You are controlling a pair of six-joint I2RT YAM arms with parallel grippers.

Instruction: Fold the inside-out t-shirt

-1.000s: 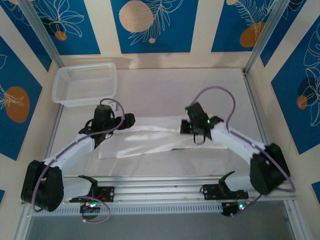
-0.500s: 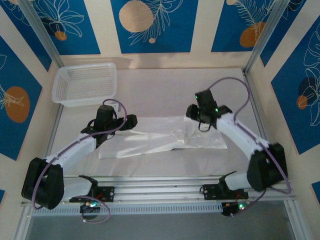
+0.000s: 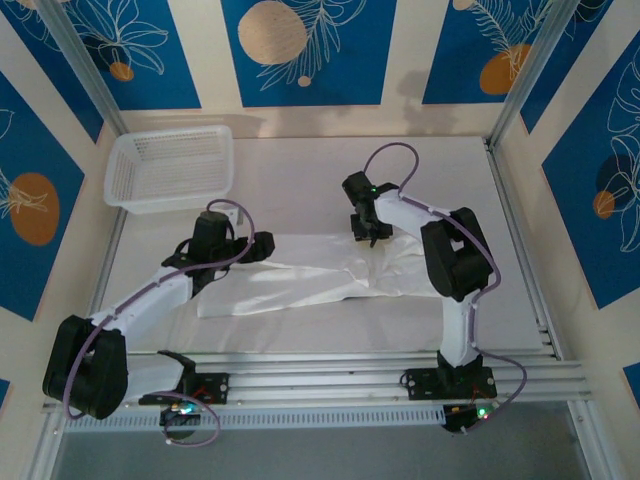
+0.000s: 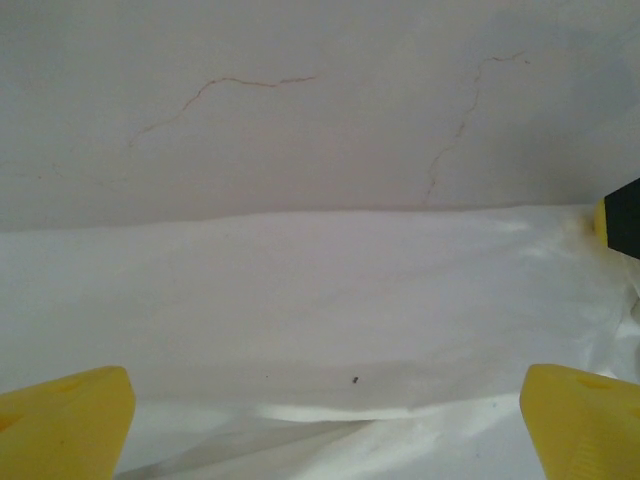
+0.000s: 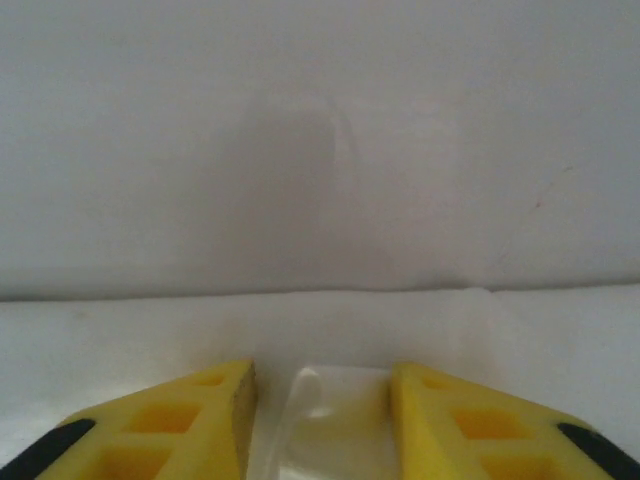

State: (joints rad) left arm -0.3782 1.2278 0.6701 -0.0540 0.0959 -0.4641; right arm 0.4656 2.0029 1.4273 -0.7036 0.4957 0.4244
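**Item 1: inside-out t-shirt** [image 3: 300, 285]. White, thin and creased. It lies flat on the bench [image 3: 300, 170] as a long band running from 9 o'clock to 3 o'clock across the middle, a shade toward 6 o'clock. A lengthwise fold line shows along the band. Its 6 o'clock border is uneven toward the 9 o'clock end.

**Item 2: left gripper** [image 3: 262, 245]. It sits at the band's 12 o'clock border, toward the 9 o'clock end, and points to 3 o'clock. The jaws are released and spread wide. In the left wrist view the two yellow fingers [image 4: 60, 425] stand at opposite lower corners. Smooth cloth lies between them and nothing is grasped.

**Item 3: right gripper** [image 3: 362, 228]. It sits at the band's 12 o'clock border, a little to 3 o'clock of the midpoint. The right arm [image 3: 455, 255] is doubled back, with its elbow over the band's 3 o'clock end. The jaws are part-way apart and closing. In the right wrist view a clear gap separates the yellow fingers [image 5: 165, 425]. A small raised fold of cloth lies in that gap; whether it touches either finger cannot be told.

**Item 4: mesh basket** [image 3: 170, 168]. White plastic, rectangular. It stands in the bench's 10 o'clock corner, well apart from the shirt.

**Item 5: wall panels** [image 3: 300, 45]. Blue, with white leaf outlines and orange discs, and cream strips between them. They stand on the 9, 12 and 3 o'clock sides.

**Item 6: aluminium rails** [image 3: 320, 375]. They run along the 6 o'clock edge and carry both arm bases.
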